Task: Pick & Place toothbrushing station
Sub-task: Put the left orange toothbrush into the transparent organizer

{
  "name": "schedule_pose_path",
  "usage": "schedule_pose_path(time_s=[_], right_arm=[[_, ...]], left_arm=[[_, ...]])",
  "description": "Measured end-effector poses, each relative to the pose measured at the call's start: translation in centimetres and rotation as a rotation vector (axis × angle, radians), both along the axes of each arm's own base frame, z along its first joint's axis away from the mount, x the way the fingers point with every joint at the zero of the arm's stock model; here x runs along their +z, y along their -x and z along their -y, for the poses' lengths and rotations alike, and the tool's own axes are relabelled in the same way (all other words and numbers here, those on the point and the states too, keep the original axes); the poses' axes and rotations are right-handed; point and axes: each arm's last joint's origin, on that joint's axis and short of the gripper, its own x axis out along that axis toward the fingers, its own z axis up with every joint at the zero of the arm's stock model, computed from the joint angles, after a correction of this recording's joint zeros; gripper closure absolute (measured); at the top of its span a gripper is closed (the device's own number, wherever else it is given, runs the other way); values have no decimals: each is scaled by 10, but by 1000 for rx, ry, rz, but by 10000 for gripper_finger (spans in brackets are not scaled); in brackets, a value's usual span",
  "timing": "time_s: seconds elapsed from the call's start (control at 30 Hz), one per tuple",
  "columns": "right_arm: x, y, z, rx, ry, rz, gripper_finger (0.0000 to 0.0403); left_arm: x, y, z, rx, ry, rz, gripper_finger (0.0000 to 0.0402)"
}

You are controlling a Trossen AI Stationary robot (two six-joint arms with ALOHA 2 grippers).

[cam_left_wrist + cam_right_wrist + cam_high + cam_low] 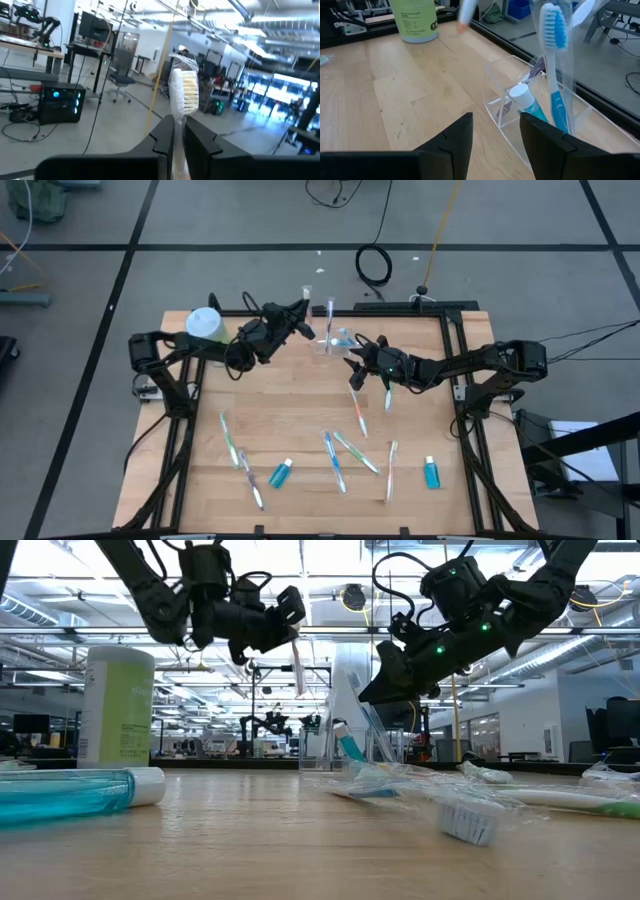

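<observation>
Wrapped bristled toothbrush (182, 95) pinched upright in left claw (179, 137); right claw (496, 132) gapes.

A toothbrush (555, 65) and tube (527, 102) stand in the cup (520, 120), bottle (414, 20) behind.

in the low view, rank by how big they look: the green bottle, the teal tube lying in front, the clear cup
1. green bottle
2. teal tube, though it lies nearest the camera, which inflates it
3. clear cup, farther back, so likely understated
</observation>
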Motion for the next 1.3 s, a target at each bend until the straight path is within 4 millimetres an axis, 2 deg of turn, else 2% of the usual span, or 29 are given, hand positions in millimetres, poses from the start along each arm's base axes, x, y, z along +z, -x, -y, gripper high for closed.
schedule_pose_path(time_s=[0.17,0.4,0.63,0.87,1.17,1.3], right_arm=[[0,0,0,-1,-1,0,248],[-1,0,0,1,1,-11,248],[-2,1,0,10,21,-38,248],[-2,1,0,10,23,-38,248],[-2,1,0,10,22,-38,248],[-2,1,0,10,20,-41,248]], left_arm=[[-12,-14,-18,-16,19,6,372],[-45,-31,-34,7,22,-120,394],[-73,-33,-38,47,85,-262,352],[-85,-32,-38,51,131,-387,338],[-85,-36,-32,-78,122,-399,337],[-85,-36,-32,-81,87,-434,336]])
